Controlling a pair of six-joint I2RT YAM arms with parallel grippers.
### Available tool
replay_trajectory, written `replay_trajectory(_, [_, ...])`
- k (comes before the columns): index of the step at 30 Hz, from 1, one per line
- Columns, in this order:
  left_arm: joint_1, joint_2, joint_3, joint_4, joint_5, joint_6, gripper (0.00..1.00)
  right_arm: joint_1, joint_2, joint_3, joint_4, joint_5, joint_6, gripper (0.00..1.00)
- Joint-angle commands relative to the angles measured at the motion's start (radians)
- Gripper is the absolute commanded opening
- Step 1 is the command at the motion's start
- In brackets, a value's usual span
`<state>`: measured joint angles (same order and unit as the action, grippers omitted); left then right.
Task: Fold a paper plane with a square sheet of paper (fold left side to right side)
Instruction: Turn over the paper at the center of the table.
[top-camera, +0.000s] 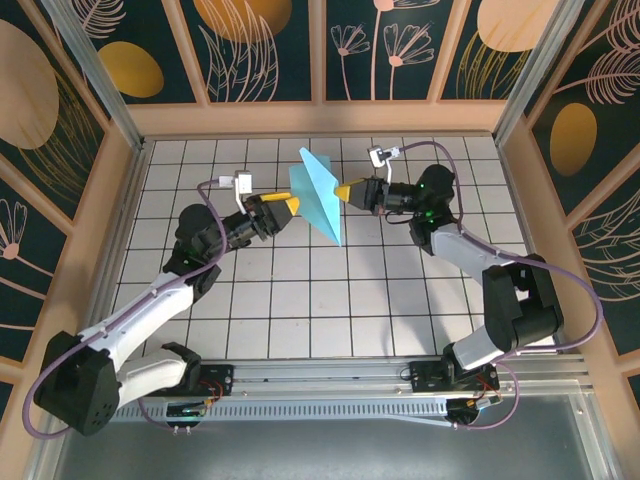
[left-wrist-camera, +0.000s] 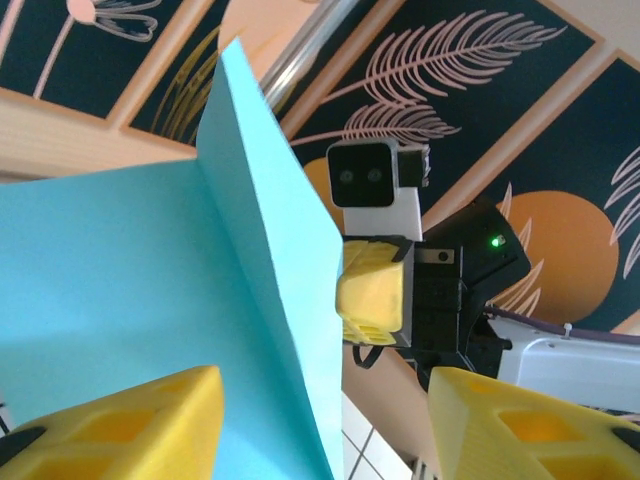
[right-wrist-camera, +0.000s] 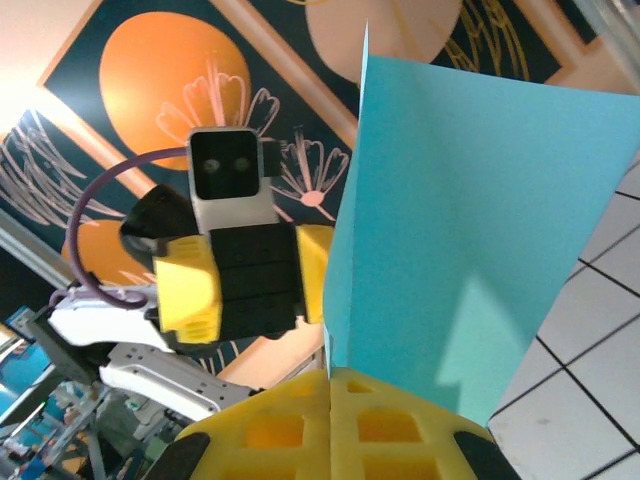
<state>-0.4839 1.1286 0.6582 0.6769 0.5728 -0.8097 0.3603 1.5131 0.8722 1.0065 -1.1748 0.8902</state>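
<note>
The light-blue sheet of paper (top-camera: 318, 195), creased into a pointed paper plane shape, hangs in the air above the back middle of the table. My right gripper (top-camera: 343, 192) is shut on its right edge; in the right wrist view the fingertips (right-wrist-camera: 300, 400) meet on the paper (right-wrist-camera: 470, 220). My left gripper (top-camera: 291, 205) is open at the paper's left side. In the left wrist view the paper's lower edge (left-wrist-camera: 290, 330) runs down between my left gripper's (left-wrist-camera: 325, 400) two spread fingers, apart from both. The folded wings stand nearly upright.
White grid tiles (top-camera: 300, 300) cover the table under the paper. Wooden walls with floral panels (top-camera: 320, 115) close in the back and both sides. A metal rail (top-camera: 330, 375) carries the arm bases at the near edge.
</note>
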Motion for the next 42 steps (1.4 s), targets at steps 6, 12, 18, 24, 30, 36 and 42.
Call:
replay_trajectory(6, [-0.018, 0.058, 0.055, 0.082, 0.062, -0.007, 0.49, 0.044, 0.035, 0.007, 0.115, -0.031, 0.071, 0.00])
replay_trajectory(12, [-0.024, 0.081, 0.071, 0.072, 0.060, 0.001, 0.44, 0.066, 0.049, 0.013, 0.115, -0.031, 0.076, 0.00])
replay_trajectory(18, [-0.029, 0.102, 0.080, 0.058, 0.054, 0.004, 0.38, 0.083, 0.063, 0.021, 0.139, -0.031, 0.096, 0.00])
replay_trajectory(24, [-0.030, 0.096, 0.081, 0.027, 0.030, 0.018, 0.32, 0.085, 0.070, 0.024, 0.167, -0.029, 0.118, 0.00])
replay_trajectory(30, [-0.030, 0.083, 0.077, 0.005, 0.003, 0.027, 0.39, 0.086, 0.062, 0.026, 0.149, -0.025, 0.111, 0.00])
replay_trajectory(36, [-0.030, 0.103, 0.074, 0.027, 0.017, 0.011, 0.43, 0.087, 0.059, 0.029, 0.176, -0.030, 0.136, 0.00])
replay_trajectory(42, [-0.032, 0.114, 0.073, 0.062, 0.038, -0.009, 0.35, 0.087, 0.064, 0.021, 0.141, -0.014, 0.117, 0.00])
